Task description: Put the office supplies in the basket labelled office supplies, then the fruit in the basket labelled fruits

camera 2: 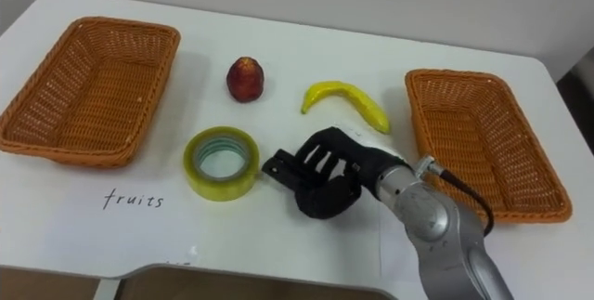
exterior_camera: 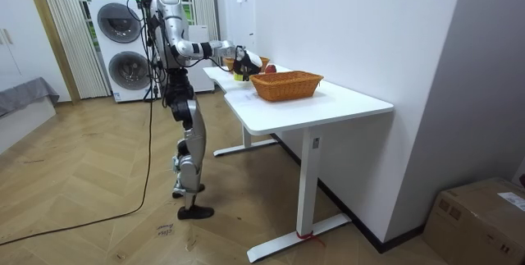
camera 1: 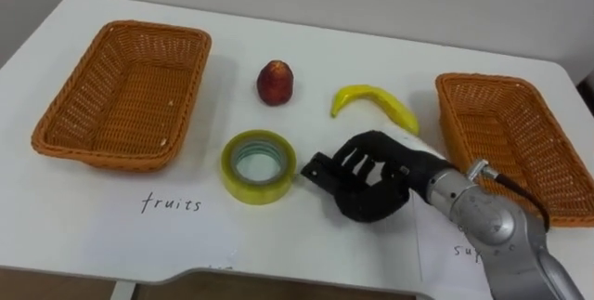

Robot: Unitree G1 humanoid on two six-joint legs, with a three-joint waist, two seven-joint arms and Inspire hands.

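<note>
In the left eye view the right hand is hanging low over the table (touching it or not, I cannot tell). Its fingers are arching and gripping a black object that looks like a stapler. The tape is lying flat, hole up, just off the fingertips on the hand's left, near but apart. The banana is lying beyond the hand, long axis running left to right, and the red fruit is sitting beyond and further left.

In the room view the robot is standing at the table's end, holding that arm out over it.

In the right eye view the right basket is sitting close on the hand's right, and the left basket is lying well apart past the tape. I am judging the right basket to be next — a short carry right, then a release.
</note>
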